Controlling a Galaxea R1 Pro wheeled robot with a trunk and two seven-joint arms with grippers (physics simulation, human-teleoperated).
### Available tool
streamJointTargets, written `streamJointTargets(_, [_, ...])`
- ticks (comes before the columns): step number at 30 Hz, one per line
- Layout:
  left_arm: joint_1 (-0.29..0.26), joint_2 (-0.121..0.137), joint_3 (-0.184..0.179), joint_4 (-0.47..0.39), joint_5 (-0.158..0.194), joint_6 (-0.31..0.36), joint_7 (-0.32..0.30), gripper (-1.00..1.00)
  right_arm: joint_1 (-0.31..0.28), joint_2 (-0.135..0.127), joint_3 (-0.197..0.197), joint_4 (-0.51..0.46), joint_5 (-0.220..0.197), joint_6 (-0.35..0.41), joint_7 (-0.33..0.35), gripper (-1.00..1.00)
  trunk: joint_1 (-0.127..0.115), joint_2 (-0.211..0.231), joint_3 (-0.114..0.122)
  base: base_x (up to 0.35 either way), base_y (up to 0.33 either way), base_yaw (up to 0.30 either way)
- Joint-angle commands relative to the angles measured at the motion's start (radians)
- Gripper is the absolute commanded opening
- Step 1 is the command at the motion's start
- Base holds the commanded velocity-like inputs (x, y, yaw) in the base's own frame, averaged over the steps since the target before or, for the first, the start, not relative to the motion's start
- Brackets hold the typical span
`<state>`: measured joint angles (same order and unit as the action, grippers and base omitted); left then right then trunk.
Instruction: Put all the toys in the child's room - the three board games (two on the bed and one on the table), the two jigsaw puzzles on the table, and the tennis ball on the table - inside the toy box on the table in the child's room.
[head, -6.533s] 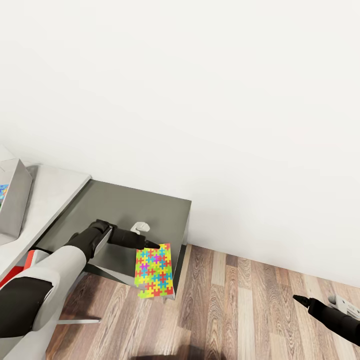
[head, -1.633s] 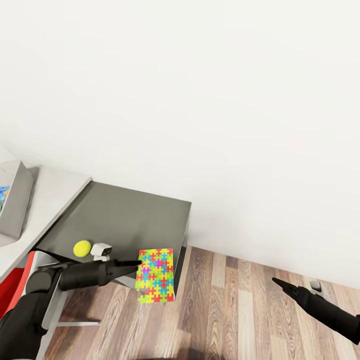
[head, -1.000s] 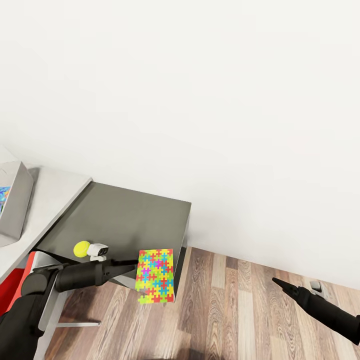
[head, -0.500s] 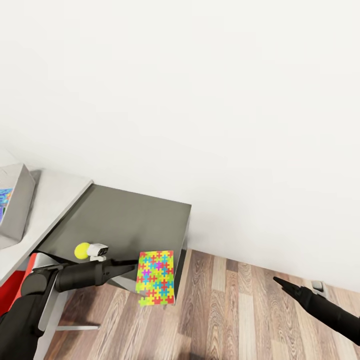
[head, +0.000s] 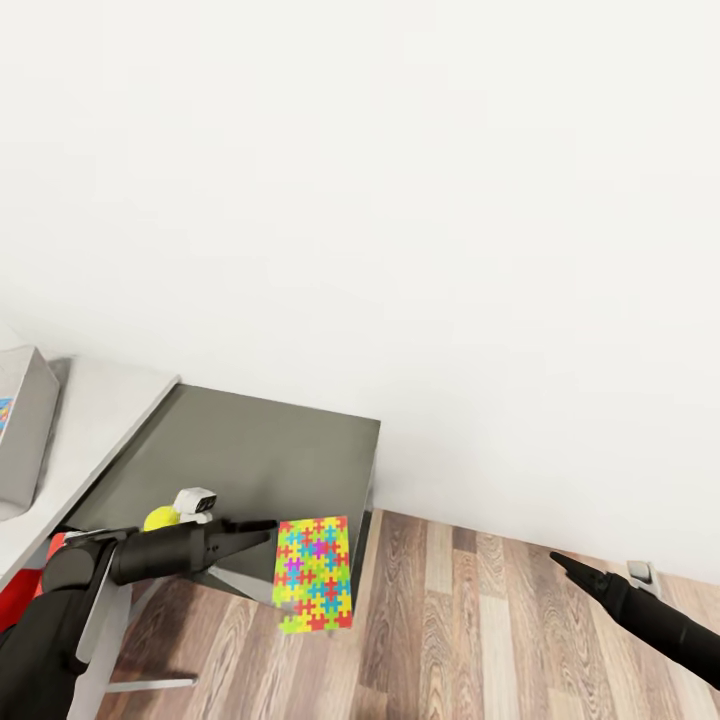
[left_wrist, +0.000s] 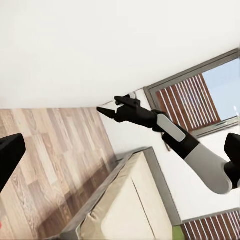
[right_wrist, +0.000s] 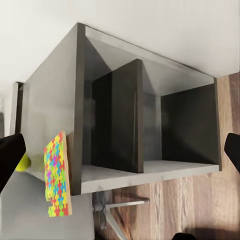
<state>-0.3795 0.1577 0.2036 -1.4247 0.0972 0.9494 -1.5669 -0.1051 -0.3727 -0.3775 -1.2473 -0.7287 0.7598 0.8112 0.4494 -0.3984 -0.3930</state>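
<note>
Jigsaw puzzle (head: 314, 574), flat bright interlocking slab

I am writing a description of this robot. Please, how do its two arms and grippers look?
Both arms are glossy black with light grey segments. The left gripper and right gripper have slim black fingers tapering to points. A small white camera block sits near the left wrist.
</note>
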Motion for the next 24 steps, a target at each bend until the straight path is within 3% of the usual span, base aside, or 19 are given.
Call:
streamJointTargets(1, [0.0, 0.0, 0.0, 0.0, -0.001, 0.01, -0.004, 1.0, -0.001, 0.0, -0.001, 0.0, -0.002, 0.006, 0.001, 1.0, 0.001, -0.002, 0.0, 0.02, 0.011, -0.143])
streamJointTargets(24, [0.005, 0.0, 0.0, -0.007, -0.001, 0.006, -0.004, 1.0, -0.001, 0.0, -0.001, 0.001, -0.004, 0.006, 0.002, 1.0, 0.001, -0.002, 0.036, 0.003, 0.002, -0.167])
